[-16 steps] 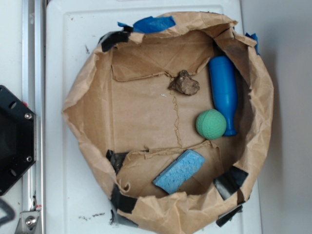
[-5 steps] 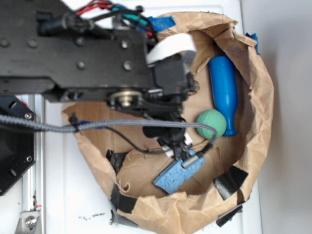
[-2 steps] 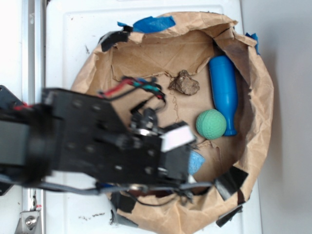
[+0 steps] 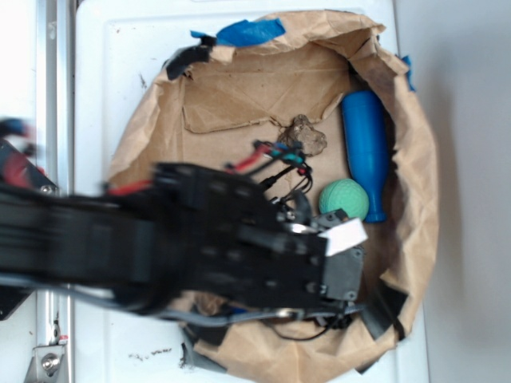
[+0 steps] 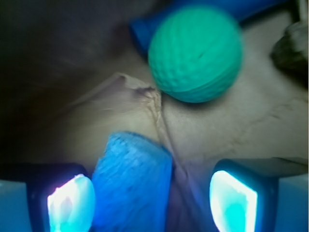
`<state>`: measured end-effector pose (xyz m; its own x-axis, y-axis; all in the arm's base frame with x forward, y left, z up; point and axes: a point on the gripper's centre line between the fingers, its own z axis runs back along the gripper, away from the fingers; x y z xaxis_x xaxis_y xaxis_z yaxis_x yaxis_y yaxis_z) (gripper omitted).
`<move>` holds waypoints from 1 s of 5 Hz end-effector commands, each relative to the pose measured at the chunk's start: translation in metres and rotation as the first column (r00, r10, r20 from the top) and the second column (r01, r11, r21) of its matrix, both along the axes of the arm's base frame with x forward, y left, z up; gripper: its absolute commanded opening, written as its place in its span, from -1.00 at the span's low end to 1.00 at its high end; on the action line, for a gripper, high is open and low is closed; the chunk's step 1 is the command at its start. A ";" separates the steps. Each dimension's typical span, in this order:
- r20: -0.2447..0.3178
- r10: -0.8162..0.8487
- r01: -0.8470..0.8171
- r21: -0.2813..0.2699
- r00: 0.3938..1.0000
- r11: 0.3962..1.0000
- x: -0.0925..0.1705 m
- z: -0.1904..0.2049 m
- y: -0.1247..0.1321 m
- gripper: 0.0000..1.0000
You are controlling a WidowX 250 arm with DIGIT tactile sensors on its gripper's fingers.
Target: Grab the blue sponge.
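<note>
In the wrist view the blue sponge lies on the brown paper between my two fingers, close against the left fingertip and apart from the right one. My gripper is open around it. Beyond the sponge sits the green ball. In the exterior view the black arm covers the lower part of the paper nest and hides the sponge and the fingers.
A dark blue pin-shaped bottle lies at the right inside the nest, the green ball beside its neck. A brown rock sits near the middle. Crumpled paper walls with black tape ring the area.
The arm has swung in from the upper left, across the nest's lower part, and moved right. It now fully covers the sponge in the exterior view.
</note>
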<state>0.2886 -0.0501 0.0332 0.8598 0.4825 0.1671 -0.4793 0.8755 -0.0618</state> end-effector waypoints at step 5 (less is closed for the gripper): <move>0.118 0.024 -0.018 -0.054 0.993 0.998 -0.002 0.128 0.072 -1.00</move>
<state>0.2809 0.0081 0.1393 0.8526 0.4918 0.1765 -0.4749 0.8703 -0.1310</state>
